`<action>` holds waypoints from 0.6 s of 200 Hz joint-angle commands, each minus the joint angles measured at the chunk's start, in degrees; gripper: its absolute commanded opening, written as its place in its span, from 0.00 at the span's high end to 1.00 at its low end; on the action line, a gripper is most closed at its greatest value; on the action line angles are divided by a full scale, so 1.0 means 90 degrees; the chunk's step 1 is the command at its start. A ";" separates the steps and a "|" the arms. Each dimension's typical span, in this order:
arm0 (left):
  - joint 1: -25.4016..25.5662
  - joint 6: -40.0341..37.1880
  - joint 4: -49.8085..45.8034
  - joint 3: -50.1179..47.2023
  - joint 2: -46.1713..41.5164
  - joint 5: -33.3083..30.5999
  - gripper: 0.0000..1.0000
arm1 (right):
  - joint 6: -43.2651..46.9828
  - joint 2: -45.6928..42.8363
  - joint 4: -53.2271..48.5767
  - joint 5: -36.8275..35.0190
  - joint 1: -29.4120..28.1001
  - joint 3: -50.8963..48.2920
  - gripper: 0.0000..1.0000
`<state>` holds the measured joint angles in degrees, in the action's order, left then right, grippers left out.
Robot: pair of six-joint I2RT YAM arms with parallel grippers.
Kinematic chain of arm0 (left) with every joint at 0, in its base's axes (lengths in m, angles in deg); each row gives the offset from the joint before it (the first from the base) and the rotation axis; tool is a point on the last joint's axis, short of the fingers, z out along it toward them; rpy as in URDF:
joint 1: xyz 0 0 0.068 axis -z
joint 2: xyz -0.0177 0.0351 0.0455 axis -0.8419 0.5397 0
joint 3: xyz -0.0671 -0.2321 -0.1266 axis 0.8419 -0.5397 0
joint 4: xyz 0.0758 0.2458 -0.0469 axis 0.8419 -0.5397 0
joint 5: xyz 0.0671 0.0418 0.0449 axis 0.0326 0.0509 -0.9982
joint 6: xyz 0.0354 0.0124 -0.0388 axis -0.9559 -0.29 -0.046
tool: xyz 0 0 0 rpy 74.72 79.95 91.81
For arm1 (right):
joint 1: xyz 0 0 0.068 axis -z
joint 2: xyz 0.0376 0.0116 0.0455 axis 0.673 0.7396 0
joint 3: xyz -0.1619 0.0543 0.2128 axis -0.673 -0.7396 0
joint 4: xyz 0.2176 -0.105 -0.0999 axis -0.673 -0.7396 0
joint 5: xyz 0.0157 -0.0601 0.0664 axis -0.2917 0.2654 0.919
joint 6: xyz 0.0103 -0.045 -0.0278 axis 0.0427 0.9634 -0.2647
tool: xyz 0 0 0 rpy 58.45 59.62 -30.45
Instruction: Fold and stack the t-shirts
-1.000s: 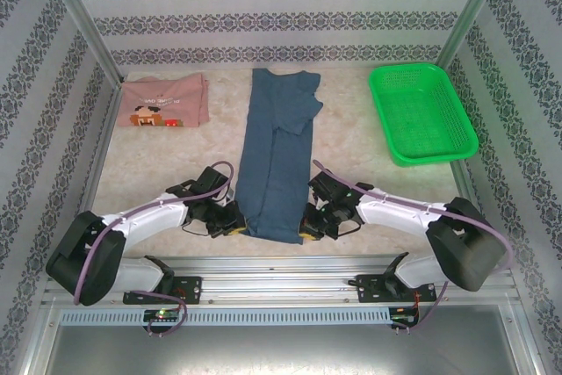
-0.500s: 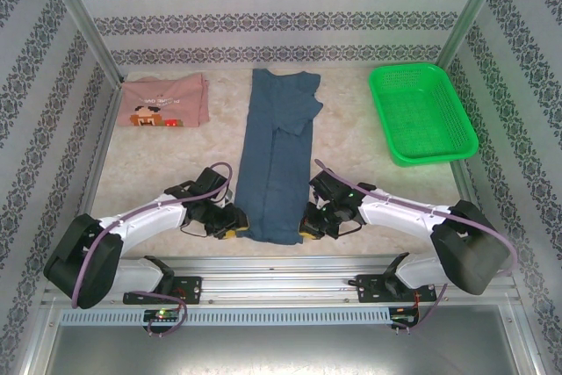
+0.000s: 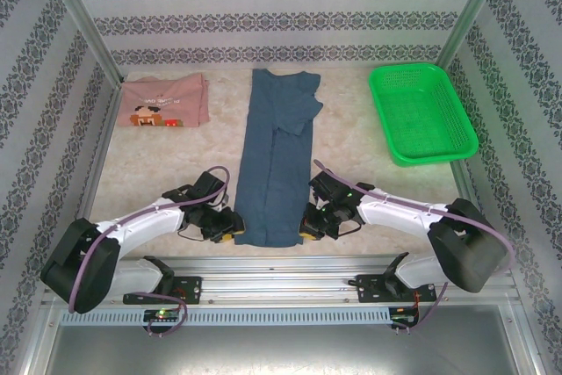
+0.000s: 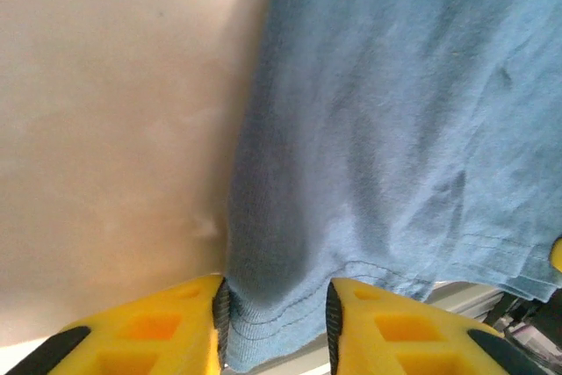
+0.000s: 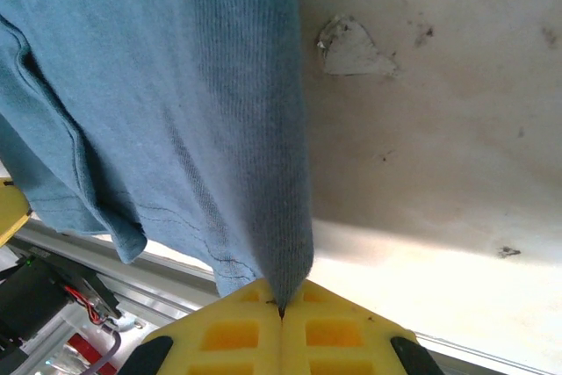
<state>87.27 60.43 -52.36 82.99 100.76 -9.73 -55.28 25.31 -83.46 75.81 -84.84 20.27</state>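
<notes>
The slate-blue t-shirt [image 3: 277, 160] lies folded into a long strip down the middle of the table, collar end far, hem near. My left gripper [image 3: 230, 227] sits at the hem's left corner. Its yellow fingers [image 4: 189, 327] stand apart with the hem [image 4: 281, 305] between them, so it is open [image 4: 274, 322]. My right gripper [image 3: 306, 224] is at the hem's right corner, shut [image 5: 281, 309] on a pinched fold of the blue shirt [image 5: 176, 103]. The pink t-shirt [image 3: 163, 101] with the pixel face lies folded at the far left.
A green mesh basket [image 3: 423, 111] stands at the far right. The metal rail [image 3: 281, 265] runs along the near edge just behind both grippers. Patterned walls close in the left, right and far sides.
My left gripper has slid a little nearer onto the hem's left corner. The right gripper has barely moved, and the hem has shifted slightly toward the near edge.
</notes>
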 commanded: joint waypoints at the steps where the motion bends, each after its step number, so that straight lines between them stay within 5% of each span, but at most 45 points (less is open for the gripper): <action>1: 0.0043 0.0042 0.0102 -0.0073 0.0124 0.0100 0.69 | -0.0008 0.0077 -0.0045 0.0013 -0.0056 -0.0026 1.00; 52: 0.0043 -0.0269 -0.0117 0.0140 0.0160 0.0258 1.00 | 0.0136 0.0013 -0.0277 -0.0074 -0.0056 0.0160 1.00; 120: -0.0367 -0.0510 -0.0590 0.1243 0.0077 0.0017 1.00 | 0.0376 -0.0458 -0.0769 -0.0248 0.0509 0.0924 1.00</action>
<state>86.48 58.22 -55.67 90.22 99.95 -8.62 -54.15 21.88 -88.07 74.87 -82.79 24.40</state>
